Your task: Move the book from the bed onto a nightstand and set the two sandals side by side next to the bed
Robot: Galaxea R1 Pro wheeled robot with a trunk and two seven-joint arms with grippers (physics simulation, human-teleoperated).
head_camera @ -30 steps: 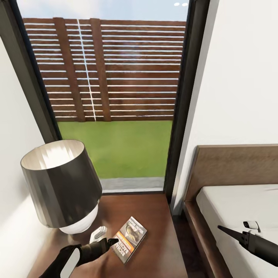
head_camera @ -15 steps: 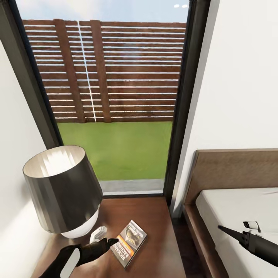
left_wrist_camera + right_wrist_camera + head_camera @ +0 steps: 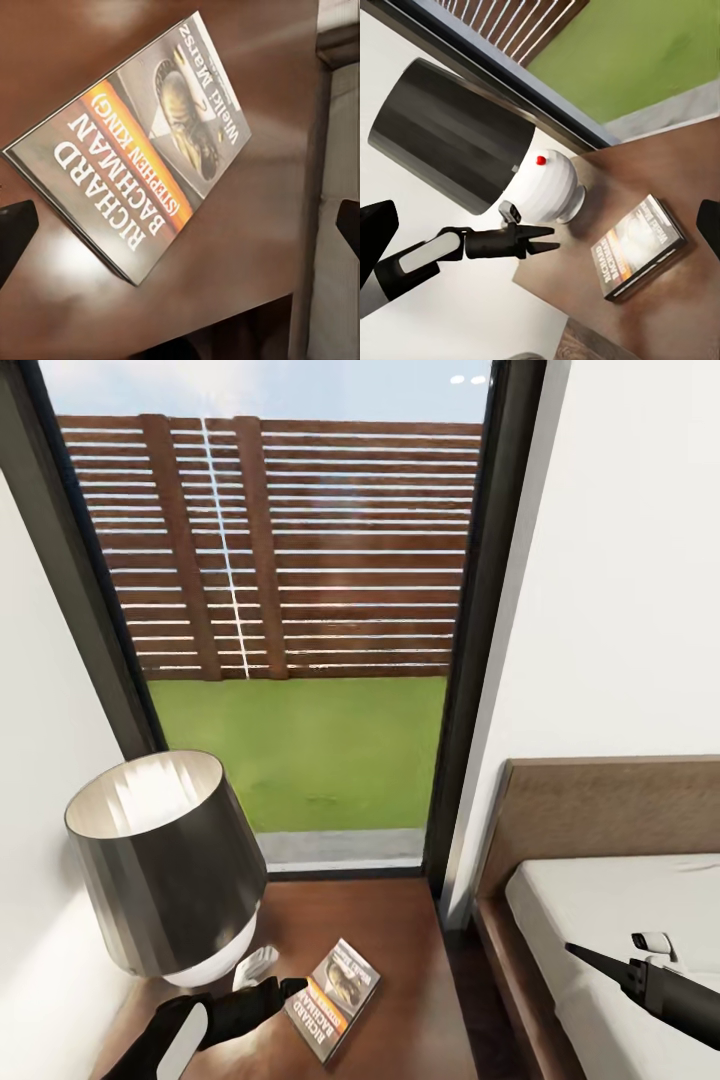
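Bedroom window (image 3: 300, 610) over grass, book (image 3: 332, 984) flat on nightstand (image 3: 410, 960) beside lamp (image 3: 165, 865), left gripper (image 3: 292, 988) released, fingers apart, just short of book, right gripper (image 3: 572, 950) over bed (image 3: 600, 900), state unclear

Bright daylight through the window (image 3: 300, 610), nightstand (image 3: 400, 960) glare, perhaps slight softness.
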